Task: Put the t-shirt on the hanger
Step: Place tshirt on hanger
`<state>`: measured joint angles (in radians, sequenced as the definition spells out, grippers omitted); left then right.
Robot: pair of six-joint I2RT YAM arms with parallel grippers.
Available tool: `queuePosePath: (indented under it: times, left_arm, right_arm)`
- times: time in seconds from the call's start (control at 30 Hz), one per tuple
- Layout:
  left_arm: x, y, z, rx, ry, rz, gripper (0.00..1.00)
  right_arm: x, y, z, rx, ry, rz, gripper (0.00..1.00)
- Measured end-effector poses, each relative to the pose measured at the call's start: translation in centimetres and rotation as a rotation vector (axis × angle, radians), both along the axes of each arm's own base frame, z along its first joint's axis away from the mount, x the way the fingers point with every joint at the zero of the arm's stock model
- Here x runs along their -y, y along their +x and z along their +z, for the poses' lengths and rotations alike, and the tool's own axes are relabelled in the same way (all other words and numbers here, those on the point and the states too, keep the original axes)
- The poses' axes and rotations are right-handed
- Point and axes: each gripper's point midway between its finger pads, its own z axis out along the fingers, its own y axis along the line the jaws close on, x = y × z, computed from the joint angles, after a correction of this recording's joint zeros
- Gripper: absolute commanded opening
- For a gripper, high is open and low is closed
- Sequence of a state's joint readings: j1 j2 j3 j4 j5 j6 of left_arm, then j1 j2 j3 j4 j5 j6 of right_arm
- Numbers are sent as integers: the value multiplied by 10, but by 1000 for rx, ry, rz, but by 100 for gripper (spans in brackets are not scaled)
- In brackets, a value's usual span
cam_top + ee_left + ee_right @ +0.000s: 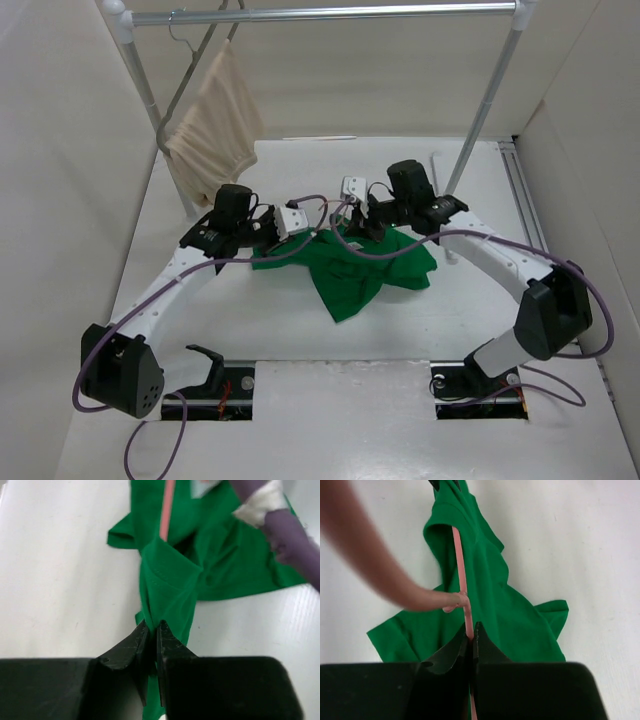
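Mid-frame on the table (300, 330), the t-shirt (365, 265) lies crumpled.
Its green cloth is pinched in the left gripper (151, 632); the right gripper (471, 636) pinches the pink hanger (461, 575), whose wire slips under a fold.

White links (165, 290); black joints (120, 375); purple cables (295, 542), seemingly taped.

Bright, even light, soft shadows — close foregrounds in wrist views blur.

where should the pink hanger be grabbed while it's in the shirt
Probably the bare straight wire of the hanger outside the t-shirt, approached from its exposed end along its length, one finger each side, where the right hand pinches it; farther on it disappears into a cloth fold.
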<state>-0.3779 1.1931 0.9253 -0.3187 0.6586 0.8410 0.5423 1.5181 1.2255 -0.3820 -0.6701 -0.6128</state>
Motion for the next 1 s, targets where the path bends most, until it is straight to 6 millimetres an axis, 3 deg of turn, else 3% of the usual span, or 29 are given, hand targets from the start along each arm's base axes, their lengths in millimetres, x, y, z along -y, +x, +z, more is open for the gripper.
queuePosePath:
  times: [0.17, 0.27, 0.37, 0.47, 0.5, 0.57, 0.6, 0.63, 0.7, 0.8, 0.9, 1.0]
  left_arm:
    - [3, 16, 17, 42, -57, 83, 0]
    - [6, 20, 24, 68, -87, 101, 21]
    - [-5, 28, 24, 71, -77, 163, 21]
    - [-9, 30, 24, 55, -83, 189, 45]
    - [-9, 30, 24, 48, -87, 198, 60]
    - [-10, 32, 27, 38, -101, 221, 74]
    - [-10, 33, 28, 40, -103, 223, 74]
    - [-10, 34, 31, 40, -116, 237, 87]
    - [-11, 37, 42, 63, -142, 262, 94]
    - [-12, 40, 65, 118, -200, 293, 97]
    - [-10, 42, 85, 168, -247, 292, 100]
    - [-1, 39, 96, 188, -287, 246, 100]
  right_arm:
    - [20, -7, 9, 8, 52, -28, 0]
    - [35, -13, 31, 57, 86, -60, 0]
    - [47, -15, 48, 75, 111, -99, 0]
    - [50, -15, 58, 62, 118, -121, 0]
    - [51, -14, 60, 54, 116, -135, 0]
    - [58, -8, 69, 42, 109, -181, 0]
    - [62, -3, 77, 49, 111, -207, 0]
    - [67, 1, 85, 45, 107, -240, 0]
    - [76, 10, 112, 54, 113, -305, 0]
    - [81, 16, 172, 104, 152, -363, 0]
    - [84, 5, 234, 170, 226, -370, 0]
    - [82, -12, 266, 166, 294, -346, 0]
